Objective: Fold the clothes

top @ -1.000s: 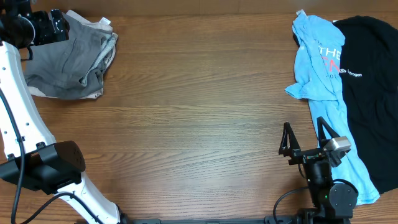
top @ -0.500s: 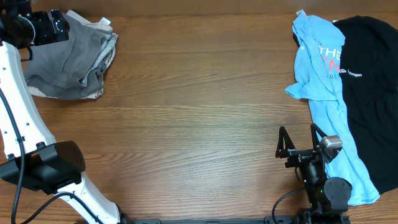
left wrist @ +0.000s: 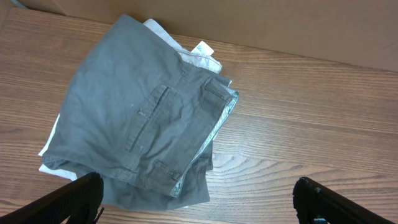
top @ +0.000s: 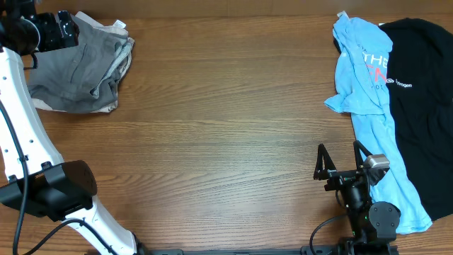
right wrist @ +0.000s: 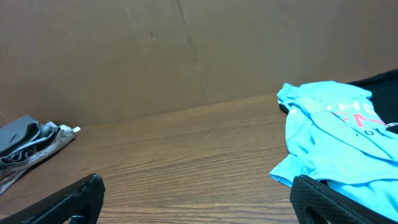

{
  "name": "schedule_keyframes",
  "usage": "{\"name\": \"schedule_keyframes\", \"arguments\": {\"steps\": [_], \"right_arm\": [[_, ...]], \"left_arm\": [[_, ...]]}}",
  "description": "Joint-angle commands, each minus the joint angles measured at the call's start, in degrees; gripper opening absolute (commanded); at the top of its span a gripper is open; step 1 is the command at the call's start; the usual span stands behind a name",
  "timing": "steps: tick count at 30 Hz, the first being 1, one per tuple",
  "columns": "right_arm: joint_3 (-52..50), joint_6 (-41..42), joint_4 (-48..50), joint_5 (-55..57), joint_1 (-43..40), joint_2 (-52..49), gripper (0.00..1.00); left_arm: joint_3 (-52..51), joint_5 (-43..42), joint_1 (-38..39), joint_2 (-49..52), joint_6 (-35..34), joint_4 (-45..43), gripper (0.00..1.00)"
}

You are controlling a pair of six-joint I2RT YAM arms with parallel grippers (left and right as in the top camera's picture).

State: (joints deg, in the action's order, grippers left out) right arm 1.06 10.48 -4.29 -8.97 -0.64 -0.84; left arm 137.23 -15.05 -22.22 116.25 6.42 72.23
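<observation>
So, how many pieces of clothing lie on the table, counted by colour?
Grey: 1, the grey shorts
Beige: 1, the beige garment, mostly hidden under the grey shorts
Light blue: 1, the light-blue T-shirt
Black: 1, the black T-shirt
Total: 4

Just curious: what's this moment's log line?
left fingers open near grey shorts | right fingers open, empty | blue shirt, black shirt unfolded

One pair of grey shorts (top: 74,67), one light-blue T-shirt (top: 364,88), one black T-shirt (top: 425,106), one left arm (top: 18,120), one right arm (top: 373,214)
</observation>
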Motion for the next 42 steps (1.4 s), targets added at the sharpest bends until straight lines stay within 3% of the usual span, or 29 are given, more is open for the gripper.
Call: {"name": "schedule_keyframes", "arguments": {"steps": [1, 15, 26, 30, 33, 37, 40, 42], "right_arm": [[-0.61, 0.20, 0.33, -0.07, 0.31, 0.68, 1.00], [-0.61, 0.20, 0.33, -0.07, 0.31, 0.68, 1.00], [-0.61, 0.20, 0.33, -0.07, 0.31, 0.68, 1.00], [-0.61, 0.20, 0.33, -0.07, 0.31, 0.68, 1.00], [-0.61, 0.20, 0.33, -0.07, 0.31, 0.68, 1.00], [-0.61, 0.20, 0.33, -0.07, 0.31, 0.68, 1.00], [-0.61, 0.20, 0.33, -0.07, 0.31, 0.68, 1.00], [-0.61, 0.20, 0.33, -0.07, 0.31, 0.68, 1.00]], "left_arm": [[0.26, -0.92, 0.15, -1.14, 0.44, -0.07, 1.00], [0.28, -0.90, 1.18, -3.48, 0.46, -0.04, 1.00], [-2.40, -0.92, 10.47, -26.95, 0.46, -0.09, 1.00], [-15.19, -0.92, 12.63, -37.27, 0.46, -0.26, 1.00], [-32.94, -0.92, 12.61, -46.03, 0.46, 0.02, 1.00], [-45.70, 0.46, 12.52, -51.39, 0.42, 1.31, 1.00], [-56.94, -3.13, 12.55, -56.63, 0.24, -6.25, 1.00], [-66.84, -8.61, 12.52, -61.59, 0.24, -18.69, 1.00]]}}
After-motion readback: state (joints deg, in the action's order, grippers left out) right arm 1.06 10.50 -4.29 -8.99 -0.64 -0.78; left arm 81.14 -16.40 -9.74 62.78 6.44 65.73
